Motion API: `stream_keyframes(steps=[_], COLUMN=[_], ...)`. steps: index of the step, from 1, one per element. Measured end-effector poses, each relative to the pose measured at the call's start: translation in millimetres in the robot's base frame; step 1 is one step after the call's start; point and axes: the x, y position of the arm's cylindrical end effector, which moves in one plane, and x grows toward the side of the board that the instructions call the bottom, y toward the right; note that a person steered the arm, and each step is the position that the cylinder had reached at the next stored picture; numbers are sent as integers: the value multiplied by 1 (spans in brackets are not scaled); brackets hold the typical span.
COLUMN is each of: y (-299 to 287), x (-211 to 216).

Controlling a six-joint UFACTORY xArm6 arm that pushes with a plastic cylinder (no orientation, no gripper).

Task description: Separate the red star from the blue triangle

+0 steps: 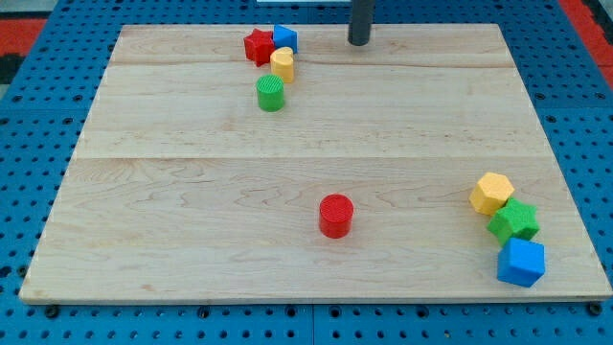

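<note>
The red star (258,46) lies near the view's top edge of the wooden board (192,192), left of centre. The blue triangle (284,38) touches its right side. A yellow block (282,64) sits just below the two, touching them. A green cylinder (271,94) stands right below the yellow block. My tip (358,42) is at the top of the board, to the right of the blue triangle, with a clear gap between them.
A red cylinder (336,216) stands below the board's centre. At the view's lower right, a yellow hexagon (491,193), a green star (514,221) and a blue block (521,262) form a tight column near the board's right edge.
</note>
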Motion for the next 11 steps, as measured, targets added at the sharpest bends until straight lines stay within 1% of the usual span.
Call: stream_keyframes(steps=[1, 2, 6, 7, 9, 11], y=[-94, -125, -118, -118, -128, -139], x=[-20, -24, -22, -13, 1, 1])
